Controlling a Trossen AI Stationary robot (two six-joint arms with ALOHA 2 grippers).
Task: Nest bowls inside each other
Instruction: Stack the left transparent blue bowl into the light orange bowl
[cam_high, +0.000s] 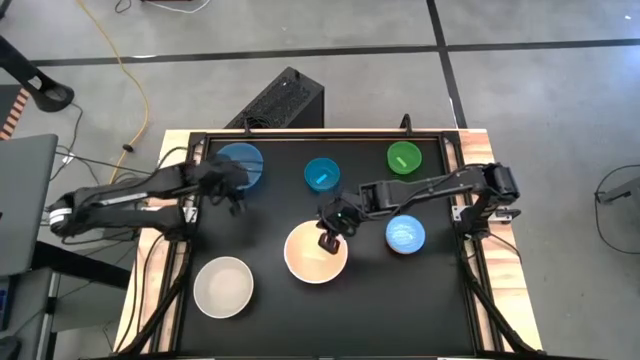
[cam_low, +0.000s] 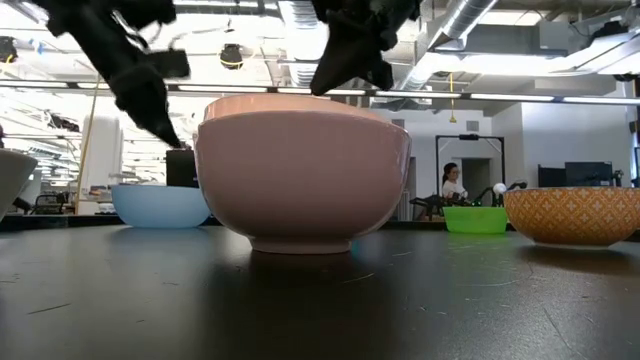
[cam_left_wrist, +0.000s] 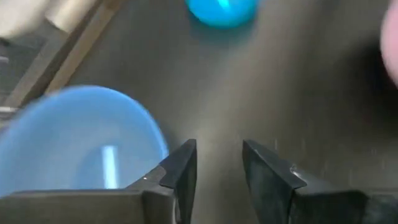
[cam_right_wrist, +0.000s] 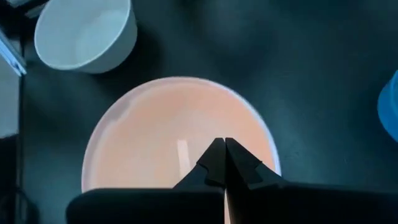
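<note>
Pink bowl sits mid-desk, my right pincer hanging over its rim, pinched closed, empty. Large blue bowl is back-left; my left pincer is beside it, parted, holding nothing. No readable labels anywhere.

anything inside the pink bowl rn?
A peach bowl. The pink bowl has it nested inside in the right wrist view, though the shut right gripper above it covers part of the interior near one rim. In the low view its wall hides the inside.
</note>
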